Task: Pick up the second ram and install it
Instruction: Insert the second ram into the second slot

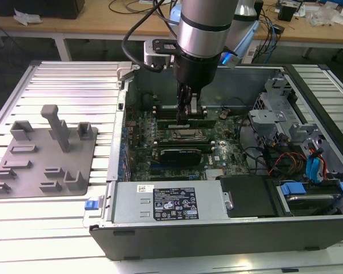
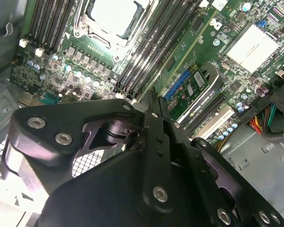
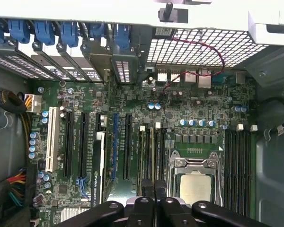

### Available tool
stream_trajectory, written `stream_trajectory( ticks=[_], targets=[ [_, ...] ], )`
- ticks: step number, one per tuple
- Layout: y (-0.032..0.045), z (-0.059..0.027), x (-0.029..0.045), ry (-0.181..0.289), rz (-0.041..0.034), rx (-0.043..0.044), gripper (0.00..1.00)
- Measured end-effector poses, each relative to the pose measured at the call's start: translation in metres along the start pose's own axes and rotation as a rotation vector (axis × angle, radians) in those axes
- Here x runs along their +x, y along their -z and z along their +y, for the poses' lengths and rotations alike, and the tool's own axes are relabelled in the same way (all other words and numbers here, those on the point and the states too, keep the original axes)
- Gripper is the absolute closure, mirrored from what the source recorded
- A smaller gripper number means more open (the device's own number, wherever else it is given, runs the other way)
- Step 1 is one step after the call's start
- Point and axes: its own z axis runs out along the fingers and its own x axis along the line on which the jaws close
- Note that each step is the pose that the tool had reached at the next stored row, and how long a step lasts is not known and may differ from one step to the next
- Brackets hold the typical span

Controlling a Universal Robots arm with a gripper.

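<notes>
The second ram (image 3: 152, 151) is a thin green strip held in the air above the memory slots beside the CPU socket (image 3: 195, 182). The middle of it sits in between my gripper's (image 3: 154, 189) narrow black fingers, which are shut on it. In the second wrist view the second ram (image 2: 184, 56) stretches away from the gripper (image 2: 151, 101) along the row of black slots. In the exterior view the gripper (image 1: 190, 114) points straight down inside the open computer case, and the second ram (image 1: 203, 121) shows just behind the CPU socket (image 1: 186, 135).
A wide black card (image 1: 183, 154) sits in front of the socket. The power supply (image 1: 166, 202) lies along the case's near side, with drive cages and cables (image 1: 286, 142) toward the exterior view's right. A grey fixture plate (image 1: 46, 154) rests outside the case toward the exterior view's left.
</notes>
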Motion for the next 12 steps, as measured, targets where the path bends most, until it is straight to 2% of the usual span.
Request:
stream_trajectory(
  ticks=[3, 8, 9, 12],
  targets=[
    [-0.0001, 0.0000, 0.0000, 0.000, 0.0000, 0.0000, 0.91],
    [-0.0066, -0.0004, 0.0002, 0.000, 0.0000, 0.0001, 0.91],
    [-0.0112, -0.0008, 0.0004, 0.000, 0.0000, 0.0000, 0.91],
    [-0.0178, -0.0011, 0.0006, 0.000, 0.0000, 0.0001, 0.91]
  ],
)
